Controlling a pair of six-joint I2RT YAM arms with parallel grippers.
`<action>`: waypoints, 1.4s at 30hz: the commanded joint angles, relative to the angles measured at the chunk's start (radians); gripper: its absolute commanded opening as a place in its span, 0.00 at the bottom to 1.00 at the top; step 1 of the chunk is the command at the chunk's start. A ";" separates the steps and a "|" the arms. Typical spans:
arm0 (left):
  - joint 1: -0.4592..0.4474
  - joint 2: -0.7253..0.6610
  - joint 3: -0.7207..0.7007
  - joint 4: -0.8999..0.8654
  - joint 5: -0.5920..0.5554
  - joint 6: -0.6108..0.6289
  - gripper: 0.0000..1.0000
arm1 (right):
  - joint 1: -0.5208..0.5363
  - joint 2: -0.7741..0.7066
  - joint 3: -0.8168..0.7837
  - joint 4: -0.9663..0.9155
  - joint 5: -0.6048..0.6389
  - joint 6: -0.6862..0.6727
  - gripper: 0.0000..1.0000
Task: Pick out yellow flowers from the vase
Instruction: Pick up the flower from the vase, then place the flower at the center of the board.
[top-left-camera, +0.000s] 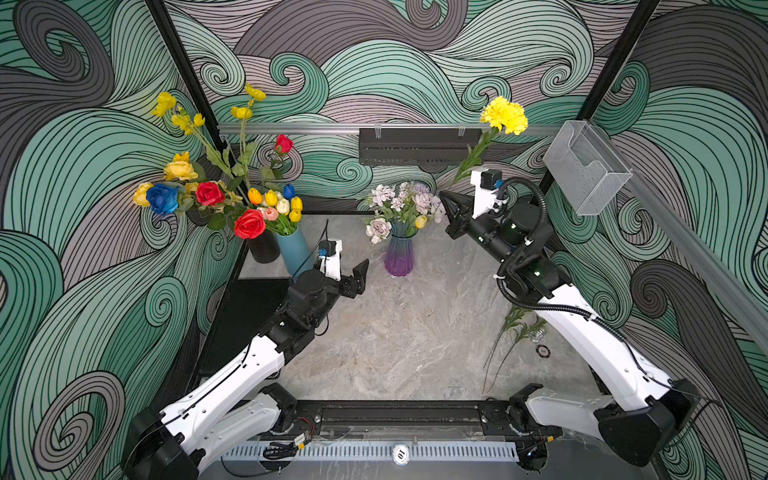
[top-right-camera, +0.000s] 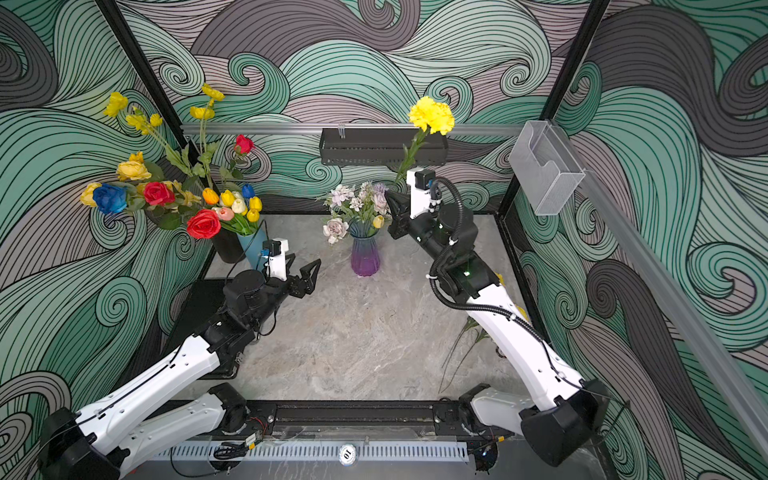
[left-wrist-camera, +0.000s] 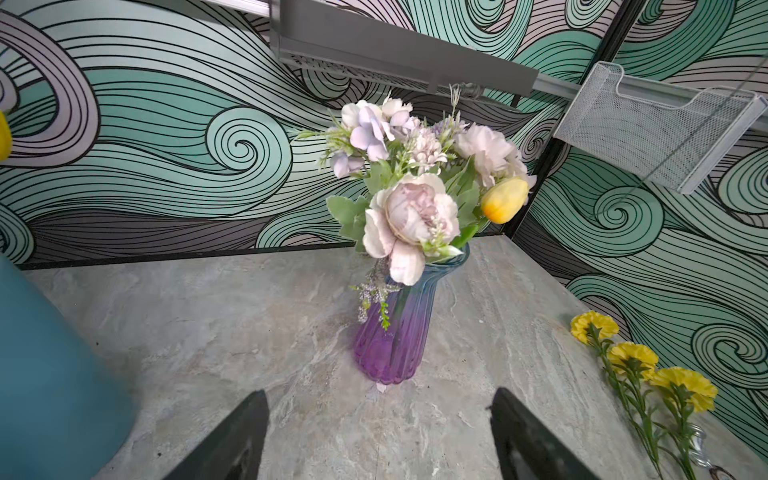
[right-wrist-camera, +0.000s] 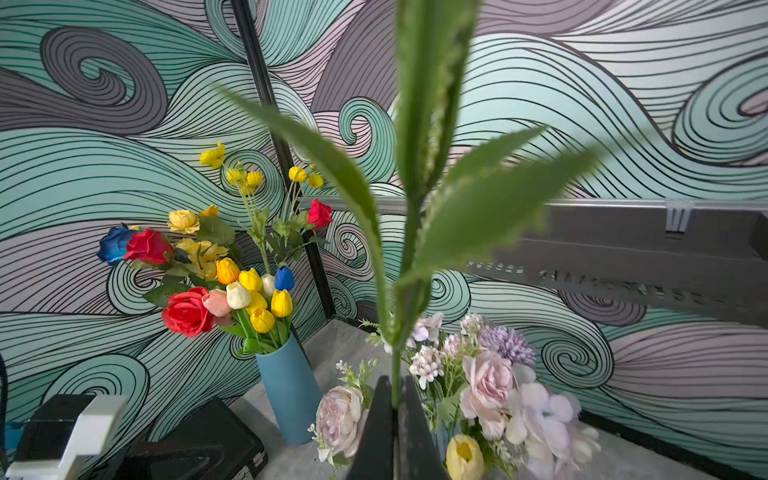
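Right gripper (top-right-camera: 390, 200) at 1 o'clock of purple vase (top-right-camera: 365, 258), jaws closed on pom-pom (top-right-camera: 431, 115) stem, bloom high above. Yellow tulip (top-right-camera: 378, 221) in that vase among pale blooms (top-right-camera: 336, 228). Left gripper (top-right-camera: 303, 270) at vase's 9 o'clock, jaws apart, empty. Blue vase (top-right-camera: 252, 249), black vase (top-right-camera: 226, 248) at table (top-right-camera: 353, 353) 10 o'clock. Loose stems (top-right-camera: 459, 353) at 4 o'clock.

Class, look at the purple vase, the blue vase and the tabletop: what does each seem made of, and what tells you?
Purple vase: likely glass, glossy, ribbed, translucent. Blue vase: opaque, matte; ceramic or plastic, unclear. Tabletop: grey veined stone look, possibly laminate.
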 joint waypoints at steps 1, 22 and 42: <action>0.000 -0.019 -0.033 0.012 -0.045 -0.010 0.84 | -0.051 -0.054 -0.046 -0.111 0.020 0.095 0.00; 0.002 0.113 -0.130 0.049 -0.103 0.084 0.87 | -0.330 -0.334 -0.423 -0.830 0.084 0.479 0.00; 0.002 0.129 -0.119 0.031 -0.112 0.078 0.87 | -0.523 -0.180 -0.611 -0.872 0.073 0.543 0.03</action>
